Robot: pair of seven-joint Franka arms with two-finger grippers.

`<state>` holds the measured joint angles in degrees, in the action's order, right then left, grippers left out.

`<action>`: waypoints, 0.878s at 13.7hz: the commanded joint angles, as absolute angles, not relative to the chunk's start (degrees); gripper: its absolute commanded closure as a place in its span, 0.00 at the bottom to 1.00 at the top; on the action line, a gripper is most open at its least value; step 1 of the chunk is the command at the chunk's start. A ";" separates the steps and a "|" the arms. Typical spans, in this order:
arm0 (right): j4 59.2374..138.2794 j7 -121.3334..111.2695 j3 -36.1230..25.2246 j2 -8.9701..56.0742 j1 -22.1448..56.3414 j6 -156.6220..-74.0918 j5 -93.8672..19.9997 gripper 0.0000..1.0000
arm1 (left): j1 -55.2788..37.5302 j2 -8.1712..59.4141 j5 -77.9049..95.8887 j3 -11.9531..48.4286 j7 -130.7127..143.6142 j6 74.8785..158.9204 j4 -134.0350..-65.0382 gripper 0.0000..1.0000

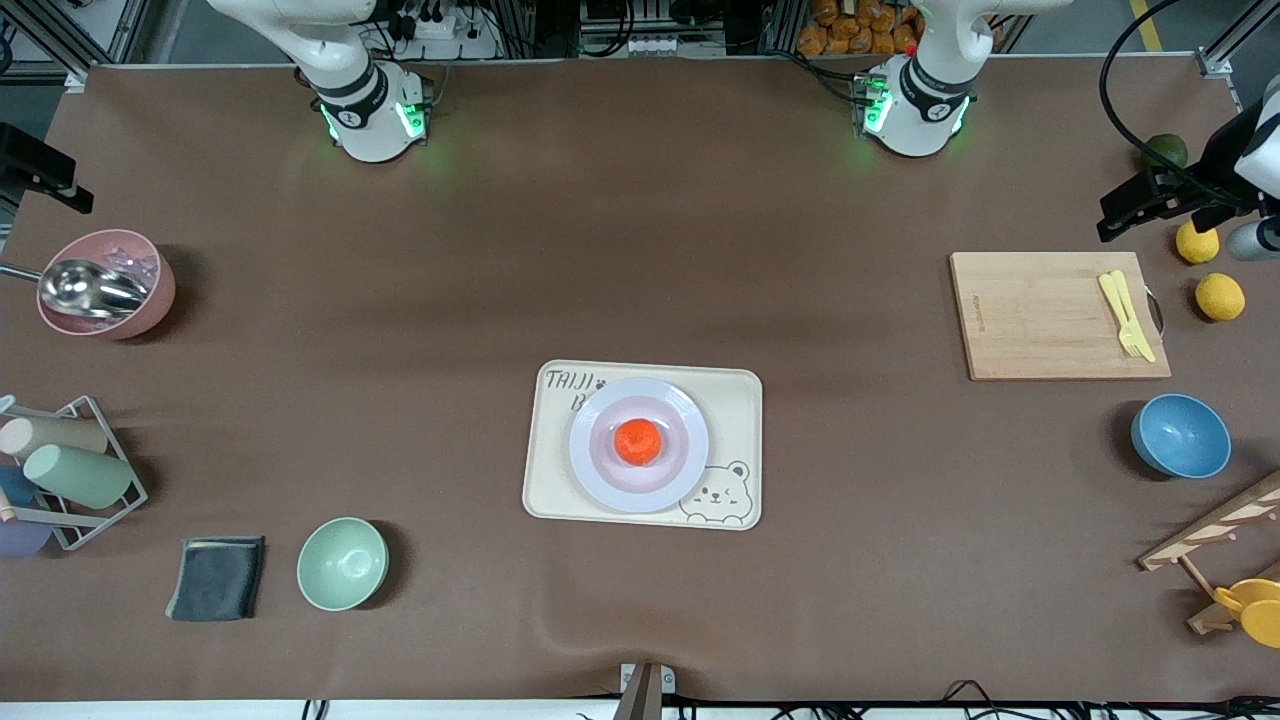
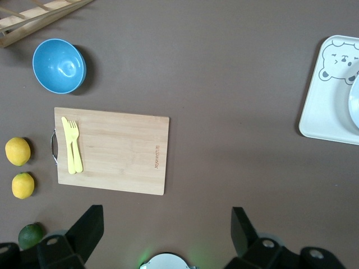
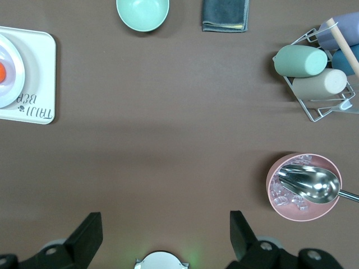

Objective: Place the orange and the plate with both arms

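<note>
The orange [image 1: 637, 441] sits in the middle of the pale lavender-white plate [image 1: 600, 470]. The plate rests on a cream tray [image 1: 735, 400] with a bear drawing at the table's middle. In the right wrist view a slice of the plate [image 3: 12, 70] and the orange [image 3: 1, 72] shows at the edge. In the left wrist view only a sliver of the plate [image 2: 354, 103] shows. My left gripper [image 2: 165, 224] is open and empty, high over bare table near the cutting board. My right gripper [image 3: 165, 227] is open and empty, high over bare table near the pink bowl.
A wooden cutting board [image 1: 1040, 315] with a yellow fork and knife [image 1: 1126, 315], two lemons [image 1: 1219, 296], a dark green fruit [image 1: 1165, 150] and a blue bowl [image 1: 1180, 436] lie toward the left arm's end. A pink bowl with a scoop [image 1: 105, 285], a cup rack [image 1: 70, 470], a grey cloth [image 1: 216, 578] and a green bowl [image 1: 342, 564] lie toward the right arm's end.
</note>
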<state>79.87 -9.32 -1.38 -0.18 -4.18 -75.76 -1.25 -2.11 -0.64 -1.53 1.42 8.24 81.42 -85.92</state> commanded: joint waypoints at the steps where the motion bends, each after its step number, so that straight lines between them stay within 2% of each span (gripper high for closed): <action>1: 79.01 -8.35 -0.44 -0.09 -4.83 -74.97 -0.09 0.00 | -2.20 -0.62 -2.64 1.32 6.68 81.47 -85.25 0.00; 12: 78.93 -8.44 -0.26 -0.18 -4.83 -75.06 -0.62 0.00 | -2.11 -0.79 -2.20 1.32 6.77 81.47 -85.25 0.00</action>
